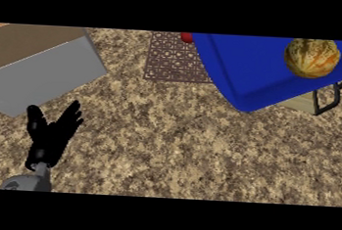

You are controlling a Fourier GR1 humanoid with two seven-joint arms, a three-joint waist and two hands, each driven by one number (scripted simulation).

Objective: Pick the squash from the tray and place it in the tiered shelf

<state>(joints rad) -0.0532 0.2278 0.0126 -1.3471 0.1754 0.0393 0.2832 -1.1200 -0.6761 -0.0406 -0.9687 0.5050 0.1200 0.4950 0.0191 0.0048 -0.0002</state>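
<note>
While the speckled brown tabletop (179,147) fills most of the head view, only one robot hand is seen: the left robot hand (51,135), set at the near left. It is held upright on its grey forearm (31,180), which comes in from the lower edge. Its black fingers (71,115) are straight and spread apart, pointing towards the far side, with the thumb (35,117) raised beside them; nothing is held by it and nothing is touched. The right robot hand is not shown in this view.

The squash (312,57), round and mottled in yellow, orange and green, is found at the far right, lying on the blue tray (249,72). The tray is seen at a slant, its rounded near corner reaching out over the tabletop. Under the tray's right side a pale board with a black wire frame (328,98) is partly shown; whether this belongs to the tiered shelf cannot be told. The squash is well apart from the left robot hand.

Just left of the tray, a dark patterned mat (173,58) is laid flat on the tabletop, and a small red object (187,37) is glimpsed at its far edge, beside the tray. At the far left a grey box with a brown top (35,61) is placed.
</note>
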